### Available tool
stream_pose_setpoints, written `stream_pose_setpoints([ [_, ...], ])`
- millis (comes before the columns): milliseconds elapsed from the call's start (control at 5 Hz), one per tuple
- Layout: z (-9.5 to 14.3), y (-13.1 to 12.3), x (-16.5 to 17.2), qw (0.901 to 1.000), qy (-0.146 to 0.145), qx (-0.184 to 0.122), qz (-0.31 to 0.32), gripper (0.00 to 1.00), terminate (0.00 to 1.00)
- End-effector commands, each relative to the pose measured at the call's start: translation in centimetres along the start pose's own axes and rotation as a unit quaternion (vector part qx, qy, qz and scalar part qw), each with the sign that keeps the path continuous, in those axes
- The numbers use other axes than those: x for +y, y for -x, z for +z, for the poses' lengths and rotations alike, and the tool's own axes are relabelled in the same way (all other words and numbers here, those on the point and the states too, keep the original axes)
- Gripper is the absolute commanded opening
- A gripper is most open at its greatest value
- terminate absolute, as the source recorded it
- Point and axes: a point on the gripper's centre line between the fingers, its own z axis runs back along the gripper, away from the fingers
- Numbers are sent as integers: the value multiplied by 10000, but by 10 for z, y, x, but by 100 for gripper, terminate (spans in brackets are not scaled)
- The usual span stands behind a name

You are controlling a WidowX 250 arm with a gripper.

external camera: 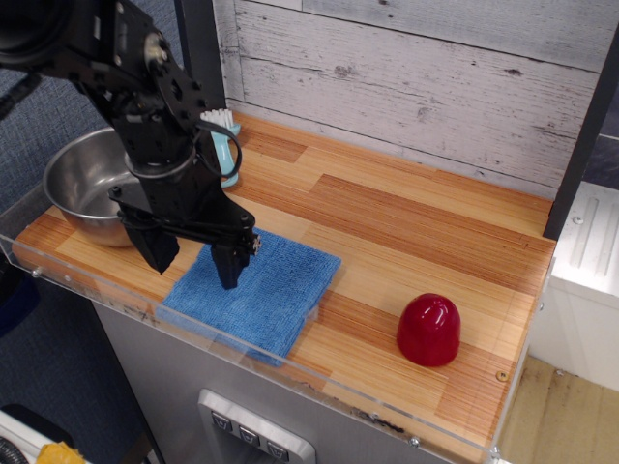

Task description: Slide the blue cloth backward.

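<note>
The blue cloth (263,292) lies flat and folded at the front of the wooden counter, its front corner reaching the clear front lip. My black gripper (193,263) hangs over the cloth's left part, open. One finger (230,265) points down onto the cloth near its back-left area. The other finger (159,251) is left of the cloth over bare wood. Whether the tip touches the cloth I cannot tell.
A steel bowl (79,186) stands at the left, partly behind my arm. A small light-teal brush with white bristles (224,141) stands behind the gripper. A red dome-shaped object (428,330) sits at the front right. A white plank wall (416,77) backs the counter.
</note>
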Motion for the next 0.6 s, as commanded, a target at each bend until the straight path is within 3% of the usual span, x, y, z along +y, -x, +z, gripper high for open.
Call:
stream_pose_setpoints([
  [0, -14, -8, -19, 9996, -45, -39, -271, 100, 0],
  [400, -36, -2, -33, 9993, -110, 177, -296, 100, 0],
])
